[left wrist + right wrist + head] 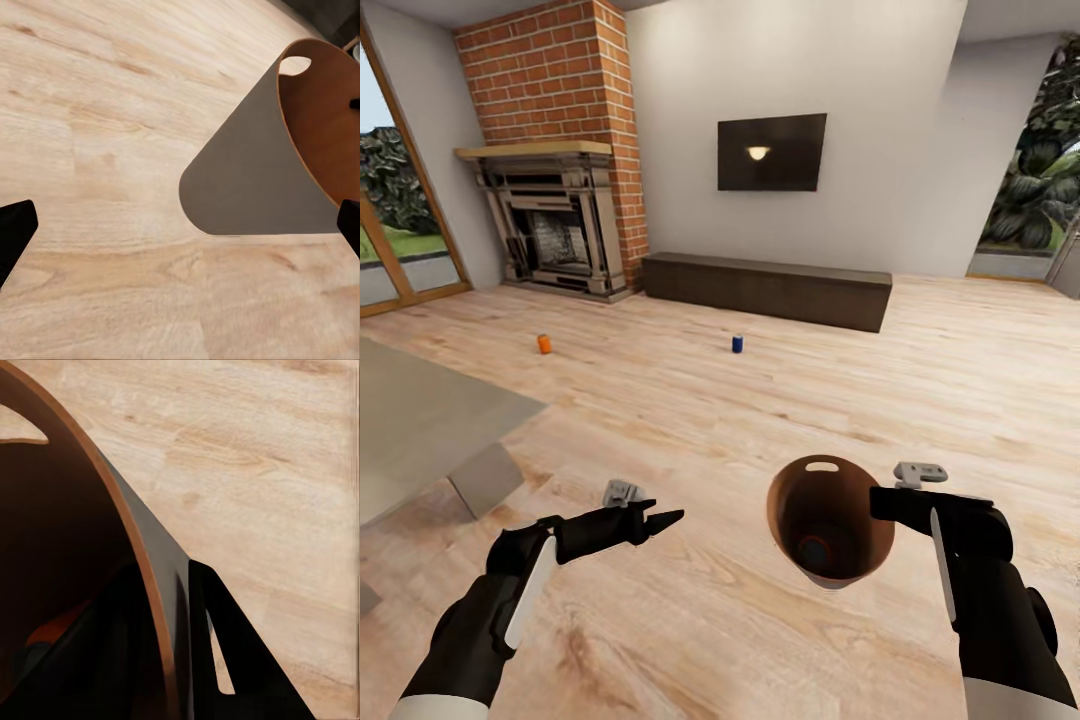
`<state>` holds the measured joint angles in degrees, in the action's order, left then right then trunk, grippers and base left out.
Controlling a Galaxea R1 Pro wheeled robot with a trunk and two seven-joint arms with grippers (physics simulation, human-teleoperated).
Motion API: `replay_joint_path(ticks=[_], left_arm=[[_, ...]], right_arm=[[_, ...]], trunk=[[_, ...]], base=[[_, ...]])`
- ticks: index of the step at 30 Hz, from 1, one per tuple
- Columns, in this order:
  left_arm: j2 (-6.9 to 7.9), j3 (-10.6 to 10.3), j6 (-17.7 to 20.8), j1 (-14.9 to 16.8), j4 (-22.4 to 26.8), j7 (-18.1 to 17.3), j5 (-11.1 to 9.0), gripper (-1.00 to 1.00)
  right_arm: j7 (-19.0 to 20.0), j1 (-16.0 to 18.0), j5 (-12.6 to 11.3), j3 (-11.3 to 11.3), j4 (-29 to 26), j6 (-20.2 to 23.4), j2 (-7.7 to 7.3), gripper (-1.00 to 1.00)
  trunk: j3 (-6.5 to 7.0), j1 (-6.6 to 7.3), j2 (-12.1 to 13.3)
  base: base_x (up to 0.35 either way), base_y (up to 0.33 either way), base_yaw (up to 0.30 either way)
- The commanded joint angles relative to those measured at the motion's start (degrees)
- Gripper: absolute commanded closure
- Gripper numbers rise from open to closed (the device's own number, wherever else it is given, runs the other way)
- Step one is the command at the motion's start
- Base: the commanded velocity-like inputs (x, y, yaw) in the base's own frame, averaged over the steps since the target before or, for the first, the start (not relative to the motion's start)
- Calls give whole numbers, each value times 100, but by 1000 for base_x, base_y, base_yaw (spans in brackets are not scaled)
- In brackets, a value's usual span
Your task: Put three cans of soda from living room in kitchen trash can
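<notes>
My right gripper is shut on the rim of the tash can, a brown bucket-like bin held tilted above the wood floor, its slot handle on the far side. In the right wrist view one finger is inside the rim and the other finger is outside it. One orange can of soda lies at the bin's dark bottom, also glimpsed as an orange patch. A second orange can of soda stands on the floor far ahead at the left. My left gripper hangs open and empty beside the bin.
A small blue can stands on the floor ahead. A brick fireplace, a low dark bench and a wall screen line the far wall. A grey low table juts in at the left, by wood-framed glass doors.
</notes>
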<state>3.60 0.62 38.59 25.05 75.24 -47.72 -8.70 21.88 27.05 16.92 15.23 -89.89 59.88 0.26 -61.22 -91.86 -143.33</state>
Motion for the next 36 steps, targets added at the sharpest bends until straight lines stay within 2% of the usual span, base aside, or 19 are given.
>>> replay_joint_path(ticks=[1,19,27,36], left_arm=[[0,0,0,0,0,0,0,-100],[0,0,0,0,0,0,0,-100],[0,0,27,0,0,203,0,-100],[0,0,37,0,0,223,0,-100]], right_arm=[[1,2,-101,-2,-2,12,0,100],[7,2,-101,-27,-2,12,0,100],[9,2,-101,-30,-2,12,0,100],[10,2,-101,-23,-2,12,-8,100]], trunk=[[5,0,0],[64,0,0],[66,0,0],[66,0,0]], base=[[337,0,-218],[337,0,-200],[337,0,-21],[337,0,0]])
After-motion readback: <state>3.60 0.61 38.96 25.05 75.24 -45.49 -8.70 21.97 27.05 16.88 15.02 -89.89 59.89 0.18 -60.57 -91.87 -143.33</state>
